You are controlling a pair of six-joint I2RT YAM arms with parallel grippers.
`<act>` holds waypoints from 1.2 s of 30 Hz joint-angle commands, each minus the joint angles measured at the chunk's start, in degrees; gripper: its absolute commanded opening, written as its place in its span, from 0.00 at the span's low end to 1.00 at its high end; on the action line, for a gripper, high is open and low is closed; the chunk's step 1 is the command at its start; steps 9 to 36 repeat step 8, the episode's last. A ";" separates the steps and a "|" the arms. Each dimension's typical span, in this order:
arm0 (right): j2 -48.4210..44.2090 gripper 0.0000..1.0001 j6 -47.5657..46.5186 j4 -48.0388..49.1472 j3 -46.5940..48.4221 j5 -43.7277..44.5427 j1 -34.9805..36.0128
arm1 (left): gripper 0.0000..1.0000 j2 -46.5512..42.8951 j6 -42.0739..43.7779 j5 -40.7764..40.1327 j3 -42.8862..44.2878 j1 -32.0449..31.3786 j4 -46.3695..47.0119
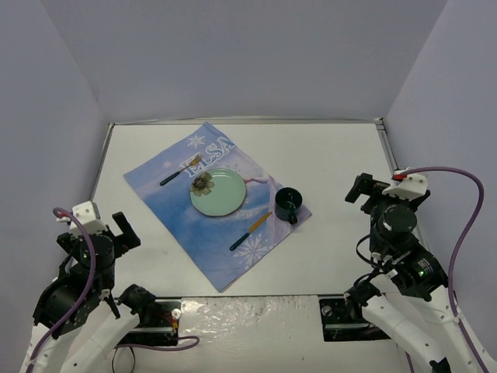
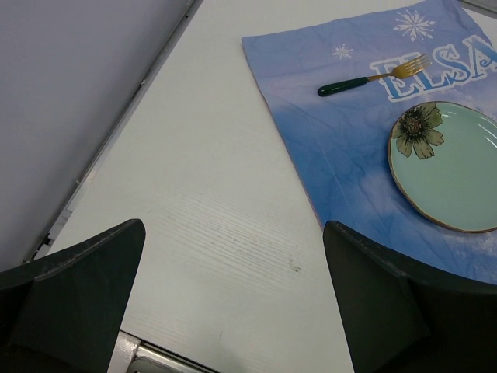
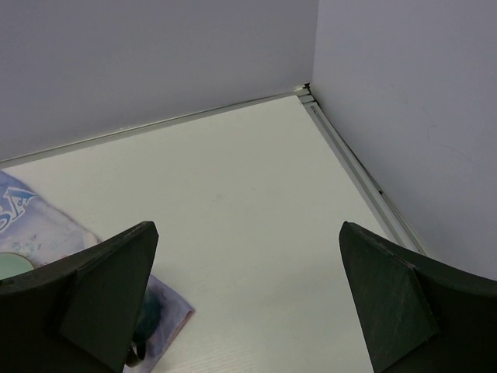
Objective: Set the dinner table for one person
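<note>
On the white dinner table a blue snowflake cloth lies at an angle. A pale green plate with a flower print rests on the cloth. A gold fork with a dark handle lies to the plate's upper left, a knife to its lower right, and a dark mug stands at the cloth's right corner. My left gripper hovers open over bare table left of the cloth. My right gripper hangs open to the right of the mug. Both hold nothing.
Grey walls close in the table on three sides, with a metal rail along the right edge. The left wrist view shows the fork and plate ahead to the right. The mug peeks past my right gripper's left finger.
</note>
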 commanded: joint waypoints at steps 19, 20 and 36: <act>0.60 1.00 0.66 4.62 -0.93 0.69 -0.29 | 0.97 2.04 -0.67 -1.90 0.11 0.22 2.71; 0.60 1.00 0.66 4.62 -0.93 0.69 -0.29 | 0.97 2.04 -0.67 -1.90 0.11 0.22 2.71; 0.60 1.00 0.66 4.62 -0.93 0.69 -0.29 | 0.97 2.04 -0.67 -1.90 0.11 0.22 2.71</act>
